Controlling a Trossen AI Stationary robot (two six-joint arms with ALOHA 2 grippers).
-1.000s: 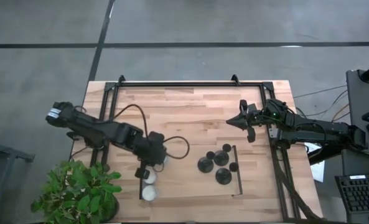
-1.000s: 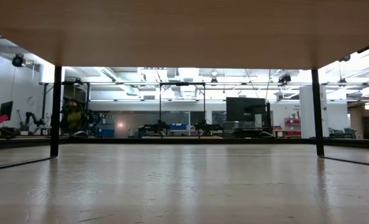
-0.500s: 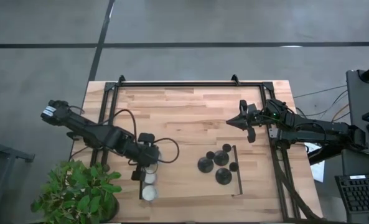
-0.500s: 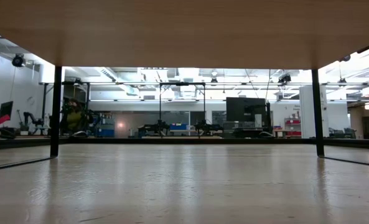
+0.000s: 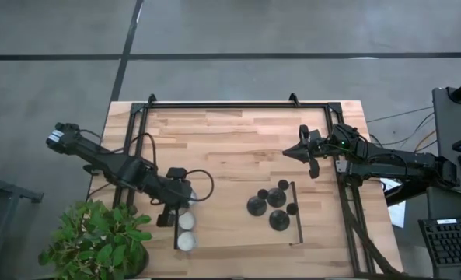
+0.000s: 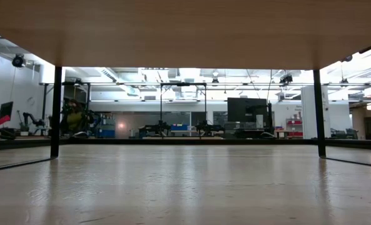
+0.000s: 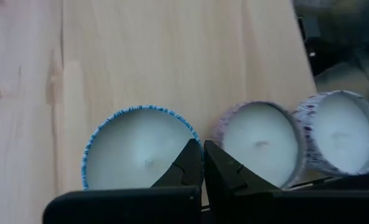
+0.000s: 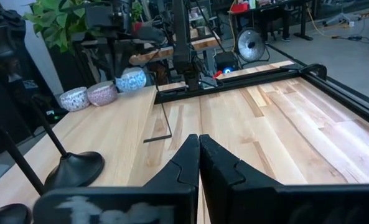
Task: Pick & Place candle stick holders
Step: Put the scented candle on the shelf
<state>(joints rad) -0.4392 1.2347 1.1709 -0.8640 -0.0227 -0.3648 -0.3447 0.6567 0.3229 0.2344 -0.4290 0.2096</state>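
The three black metal candle stick holders [image 5: 270, 204] cluster untouched at the light wooden worktop's [image 5: 238, 140] four o'clock, since the left gripper [image 5: 181, 208], pinched empty, hovers over white candles [image 5: 186, 230] and the right gripper [image 5: 288, 152] waits closed at two o'clock.

Place: robotics lab or workshop.
Evidence: open hall, ceiling light strips [image 6: 141, 76], equipment benches [image 6: 172, 130], floor fan [image 8: 251, 43], concrete floor [image 5: 230, 31].

The wooden table [image 5: 230, 148] is carrying a cluster of black candle stick holders [image 5: 270, 204] standing toward its right front, and three white candles [image 7: 259, 142] sitting in a row near its left front edge.
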